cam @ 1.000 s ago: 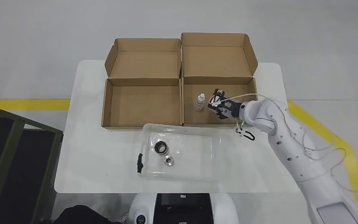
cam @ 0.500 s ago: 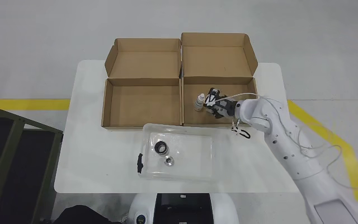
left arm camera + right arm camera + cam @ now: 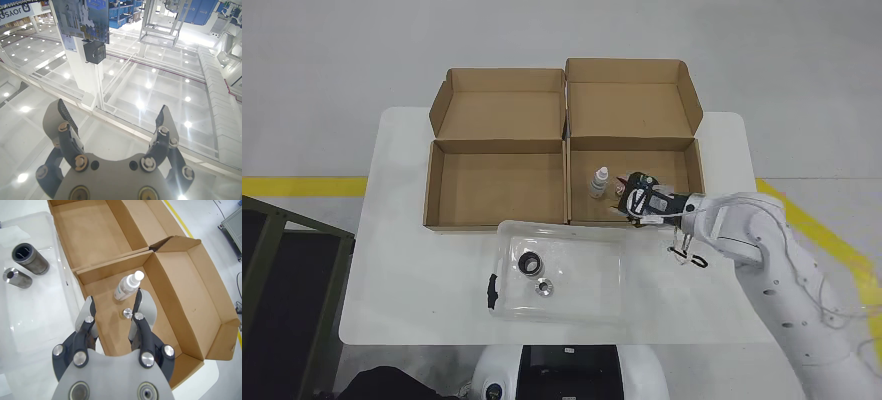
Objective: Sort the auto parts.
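Right tool (image 3: 115, 297): spread wide, carrying nothing, hanging over the near end of the right box (image 3: 189, 291).
Small silver stud (image 3: 127, 313): on that box's floor, below the spread jaws, just right of the upright spray bottle (image 3: 128, 287).
Clear tray (image 3: 54, 237): on the tabletop, holding the big steel sleeve (image 3: 30, 258) and small steel sleeve (image 3: 17, 278), both upright.
Left tool (image 3: 111, 106): open, empty, aimed at the ceiling.
Step, my read: the drop looks made; the tray comes next.
Doing it well: rise straight up, clear the bottle and box wall, then straddle one sleeve squarely from above.
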